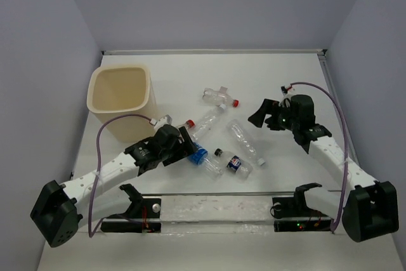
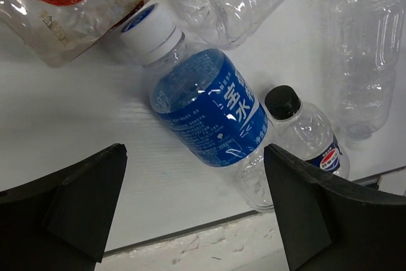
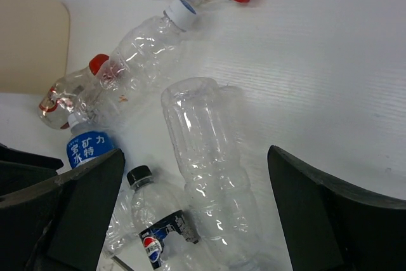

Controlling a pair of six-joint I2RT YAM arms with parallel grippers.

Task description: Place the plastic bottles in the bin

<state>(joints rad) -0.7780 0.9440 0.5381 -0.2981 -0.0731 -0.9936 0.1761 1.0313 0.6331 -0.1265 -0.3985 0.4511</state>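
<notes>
Left gripper (image 2: 195,157) hangs wide open and empty over a blue-labelled bottle (image 2: 209,118) lying toward the near edge of the table (image 1: 285,74). Right gripper (image 3: 195,157) is likewise spread and empty above an unlabelled clear bottle (image 3: 209,176). All the plastic bottles (image 1: 219,96) lie scattered mid-table, outside the bin (image 1: 120,90), which stands upright near the far left corner.

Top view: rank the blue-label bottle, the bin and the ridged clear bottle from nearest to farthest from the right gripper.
1. Ridged clear bottle, beside the right gripper.
2. Blue-label bottle, centre-left.
3. Bin, far left.
</notes>
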